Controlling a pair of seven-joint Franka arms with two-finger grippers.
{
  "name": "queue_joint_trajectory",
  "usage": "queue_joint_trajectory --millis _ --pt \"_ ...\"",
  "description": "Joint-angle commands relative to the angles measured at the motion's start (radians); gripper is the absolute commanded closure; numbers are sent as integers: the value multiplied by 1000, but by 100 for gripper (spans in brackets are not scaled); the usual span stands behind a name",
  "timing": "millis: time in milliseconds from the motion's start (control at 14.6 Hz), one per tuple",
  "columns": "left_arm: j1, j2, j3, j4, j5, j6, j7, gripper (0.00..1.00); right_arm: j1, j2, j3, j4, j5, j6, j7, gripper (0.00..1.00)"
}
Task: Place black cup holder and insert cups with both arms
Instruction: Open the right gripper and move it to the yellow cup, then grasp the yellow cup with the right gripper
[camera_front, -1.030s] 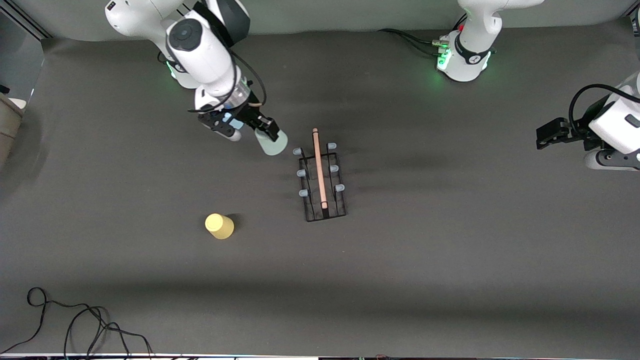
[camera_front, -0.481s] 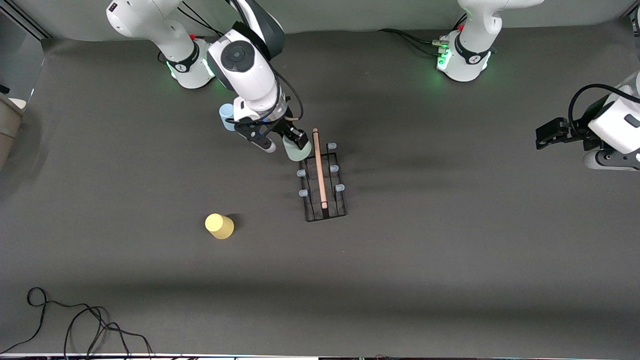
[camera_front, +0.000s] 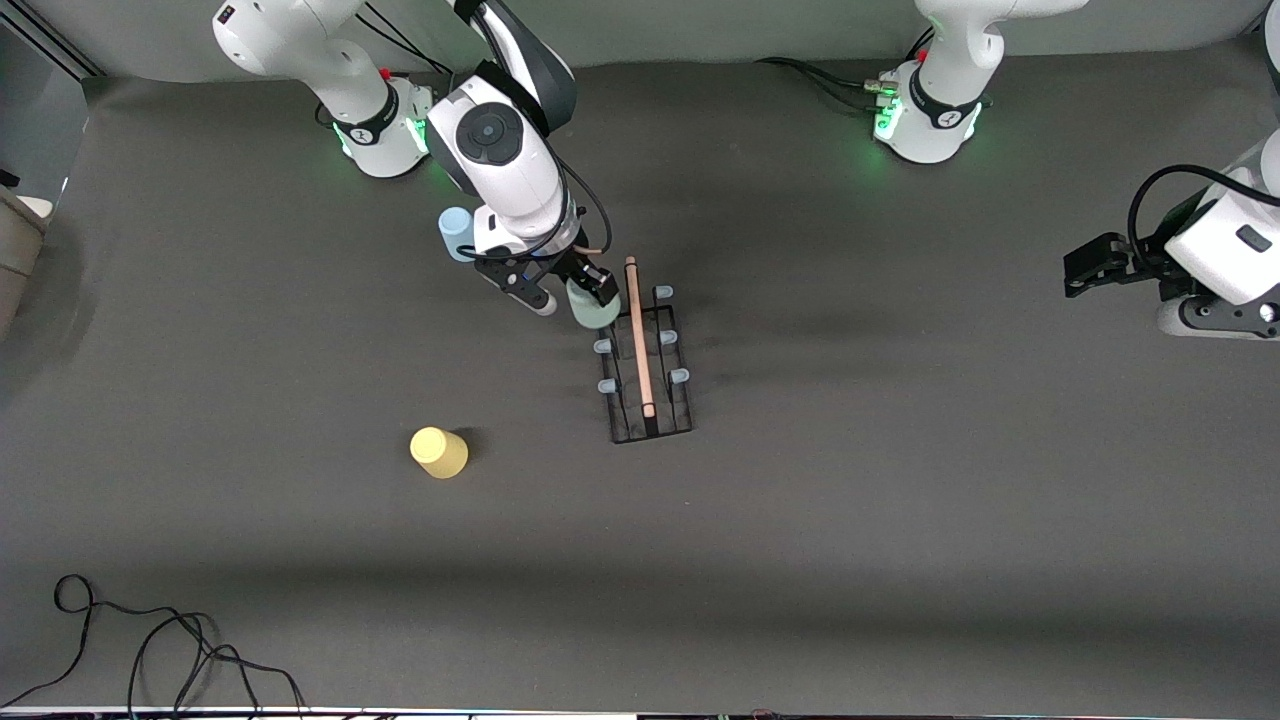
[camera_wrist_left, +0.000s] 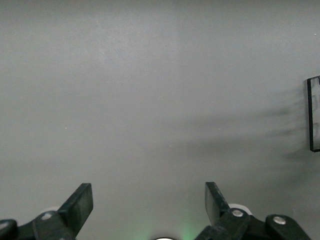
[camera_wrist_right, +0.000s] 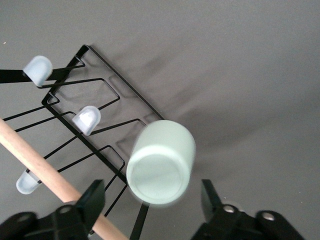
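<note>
cable (camera_front: 150, 640): lay in loose loops at the table's edge closest to the front camera, at the right arm's end, well apart from everything else.
yellow cup (camera_front: 438, 452): sat by itself on the dark mat, a bit nearer the camera than the holder and toward the right arm's end.
black cup holder (camera_front: 648, 400): stood flat around the middle of the table, with its wooden rod handle (camera_front: 638, 335) running away from the camera. Blue-capped prongs (camera_front: 603, 346) stuck out on both sides of the rod.
grey-green cup (camera_wrist_right: 160, 162): was right against the holder's farthest corner on the right arm's side, about where the last prong of that row would be. It looked blurry and I honestly couldn't tell if it was seated on the prong.
right gripper (camera_front: 570, 292): was over that same corner of the holder. Its fingers (camera_wrist_right: 95, 197) were spread to either side of the cup with a gap on each side, so it wasn't gripping anything.
light blue cup (camera_front: 453, 232): was on the mat farther from the camera than the holder and half tucked under the right arm.
left gripper (camera_wrist_left: 149, 200): was waiting over bare mat out at the left arm's end, well away from the holder, with its fingers wide apart and nothing between them.
</note>
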Motion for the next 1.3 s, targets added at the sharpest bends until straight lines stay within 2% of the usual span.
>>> queue_joint_trajectory --millis 0,137,206,412,618,755,824,962,1236 --pt "-5 -16 3 2 -5 1 4 0 2 -3 -14 28 -24 -19 19 0" --pt "-5 -15 3 2 -5 3 3 0 -8 -27 -19 30 -26 -25 -4 1" --pt "-5 -15 3 2 -5 1 4 0 -9 -38 -41 33 -27 -50 -43 1" --pt "-5 -15 3 5 -5 3 4 0 -9 -32 -155 117 -30 -213 -290 1" --pt "-6 -13 3 11 -2 1 4 0 -11 -14 -282 135 -29 -220 -549 0" --pt "-6 -13 3 13 -2 3 4 0 -18 35 -382 167 -15 -217 -739 0" --pt "-6 -13 3 13 -3 3 3 0 -34 60 -403 186 -10 -209 -804 0" --pt "-6 -15 3 14 -2 3 3 0 -90 109 -404 195 46 -167 -893 0" --pt "-14 -13 3 23 3 3 3 0 -133 216 -404 203 223 -32 -1035 0"
